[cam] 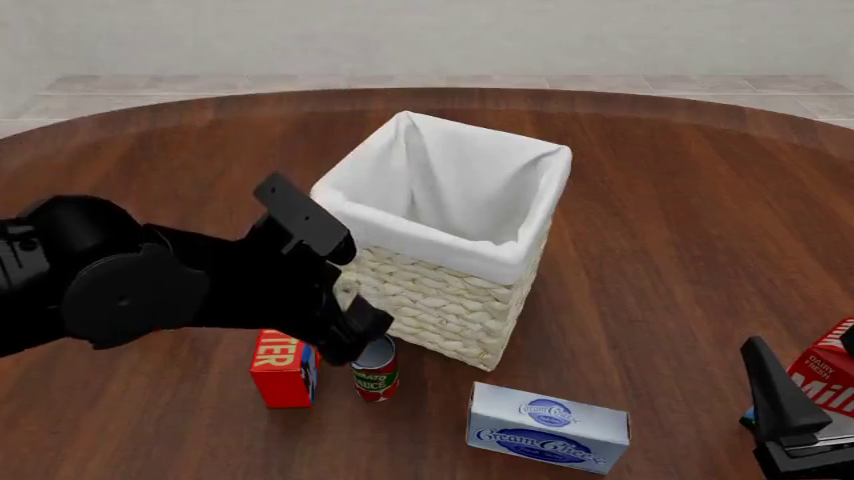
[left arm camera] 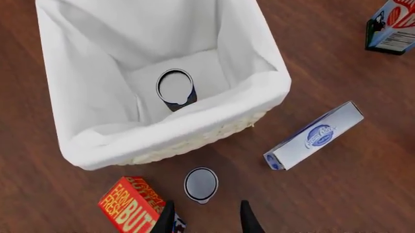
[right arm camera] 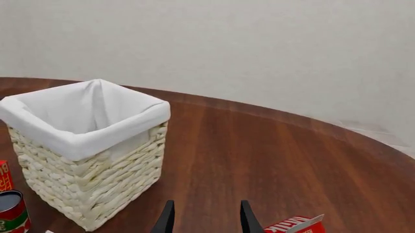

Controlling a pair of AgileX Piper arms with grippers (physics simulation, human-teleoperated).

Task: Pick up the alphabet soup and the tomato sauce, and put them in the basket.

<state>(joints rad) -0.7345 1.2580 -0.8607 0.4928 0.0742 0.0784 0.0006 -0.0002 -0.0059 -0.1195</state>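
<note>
Basket (cam: 461, 255): a tall square cream wicker basket with a white cloth lining folded over its rim is seen at the centre of the front view, standing upright on the round wooden table (cam: 667, 250).
Alphabet soup (left arm camera: 176, 89): one can is seen from above in the left wrist view, standing upright on the basket's floor; only its grey top and a dark sliver of label are shown, so the label cannot be read.
Tomato sauce (cam: 376, 369): a can with a green band and a red lower part is seen standing on the table in the lower centre of the front view, just in front of the basket's near corner and outside it.
Left claw (left arm camera: 207, 216): held over the tomato sauce with its two dark fingertips parted and nothing between them; in the front view it is largely covered by the black arm.
Right claw (right arm camera: 205, 216): seen low at the lower right of the front view, its fingers parted and empty, well apart from the basket.
Butter box (cam: 283, 367): a red box stands just left of the tomato sauce.
Cream cheese box (cam: 547, 428): a white and blue box lies at the lower centre-right of the front view.
Milk carton (cam: 830, 380): a red and white carton is seen at the right edge, beside the right claw.
</note>
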